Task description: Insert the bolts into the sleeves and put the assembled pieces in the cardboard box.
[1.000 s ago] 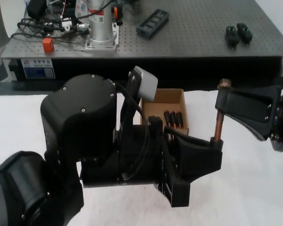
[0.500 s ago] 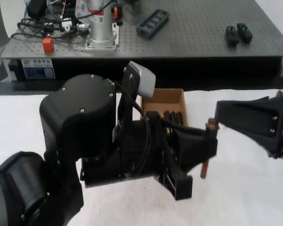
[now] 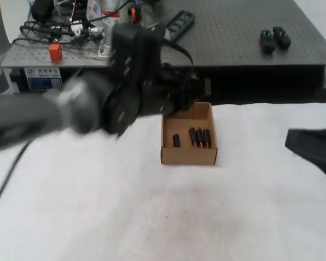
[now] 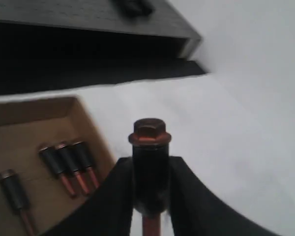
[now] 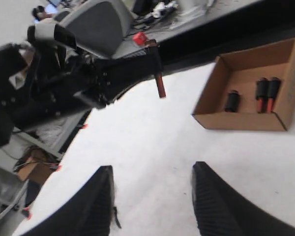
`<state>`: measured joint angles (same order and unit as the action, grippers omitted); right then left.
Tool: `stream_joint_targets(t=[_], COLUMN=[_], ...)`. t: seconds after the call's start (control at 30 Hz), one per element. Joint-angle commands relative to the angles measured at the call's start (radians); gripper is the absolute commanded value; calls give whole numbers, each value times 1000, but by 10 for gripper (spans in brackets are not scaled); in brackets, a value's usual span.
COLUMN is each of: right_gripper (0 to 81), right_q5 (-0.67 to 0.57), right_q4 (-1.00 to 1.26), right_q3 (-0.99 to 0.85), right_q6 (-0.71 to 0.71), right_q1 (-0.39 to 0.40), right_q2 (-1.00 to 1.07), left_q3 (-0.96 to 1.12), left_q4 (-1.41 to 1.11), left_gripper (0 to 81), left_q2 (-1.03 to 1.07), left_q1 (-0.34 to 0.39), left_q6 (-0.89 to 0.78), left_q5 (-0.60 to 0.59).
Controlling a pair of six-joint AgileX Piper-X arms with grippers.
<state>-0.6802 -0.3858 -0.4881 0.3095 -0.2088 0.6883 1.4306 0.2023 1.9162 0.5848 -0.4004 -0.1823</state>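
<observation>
Left gripper (image 4: 150, 169) has its two fingers pinched tight on the black sleeve (image 4: 150, 172) of an assembled piece (image 4: 150, 133). The bolt's hex head stands proud above the fingers and the copper shank pokes out below. That piece hangs in the air close to the cardboard box (image 3: 188, 156), which sits toward the far edge of the white-covered table (image 3: 250, 217), about midway along it. The piece is not yet over the box opening.

Four finished pieces (image 3: 199, 137) lie in the box: three side by side by its right wall and one apart nearer the left wall.

Right gripper (image 5: 152, 177) waits at the table's right edge, its fingers spread wide with nothing between them.

The step in hand looks like the drop-off. To do it well, I'd bring the piece over the bare cardboard at the box's far end and get it low inside the walls. I'd tip it to lie the same way as its neighbours, and only then part the fingers. Let go from high up and it may bounce out or knock the row. The right arm is best left where it is, well apart from the box.
</observation>
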Motion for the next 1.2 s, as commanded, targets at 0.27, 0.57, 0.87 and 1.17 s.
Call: stream_joint_targets(t=[0.27, 0.57, 0.87, 1.17], right_gripper=[367, 367, 362, 70], right_q5=[37, 37, 3, -11], right_q4=[-20, -20, -20, -61], right_q3=[-4, -4, -4, -2], right_q6=[-11, -11, -11, -114], right_q1=[-7, -7, -7, -7], right_q2=[-6, -6, -6, -29], left_q3=[561, 642, 637, 264], left_q4=[455, 548, 668, 636], left_gripper=[6, 304, 48, 8], left_q2=[406, 483, 307, -98], left_q1=[-8, -8, -8, -8], left_q6=[103, 61, 136, 205], left_q5=[21, 14, 76, 299])
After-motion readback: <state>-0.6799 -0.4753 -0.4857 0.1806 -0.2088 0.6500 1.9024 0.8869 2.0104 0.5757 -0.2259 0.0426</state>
